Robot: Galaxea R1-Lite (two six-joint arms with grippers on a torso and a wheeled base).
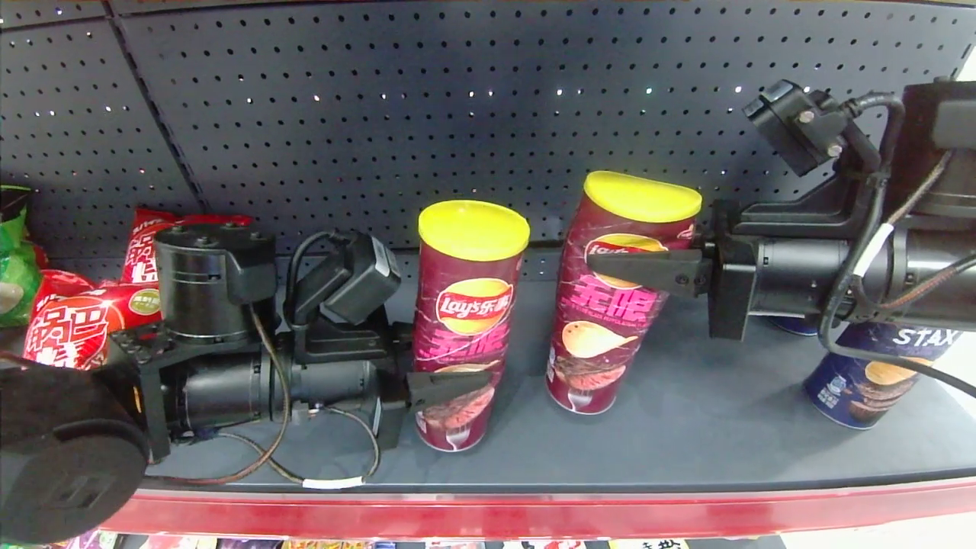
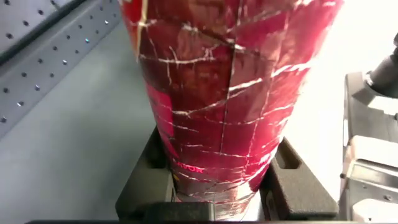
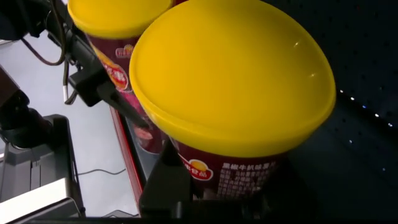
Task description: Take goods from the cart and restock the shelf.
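In the lower middle of the head view, the left gripper [image 1: 456, 387] is clamped low on a maroon can [image 1: 467, 305], one finger [image 1: 446, 383] across its front. This can stands upright on the grey shelf [image 1: 686, 435]. In the left wrist view, black pads [image 2: 297, 186] press both sides of the can.

At centre right, the right gripper [image 1: 644, 263] grips a second maroon can [image 1: 602, 335] just under its yellow lid [image 1: 642, 195]. This can tilts, its top toward the right of the frame.

That makes two maroon cans, each yellow-lidded, near each other but apart. One blue can [image 1: 865, 385] stands at lower right. At far left lie at least two red snack bags [image 1: 80, 320] and one green bag [image 1: 15, 267].
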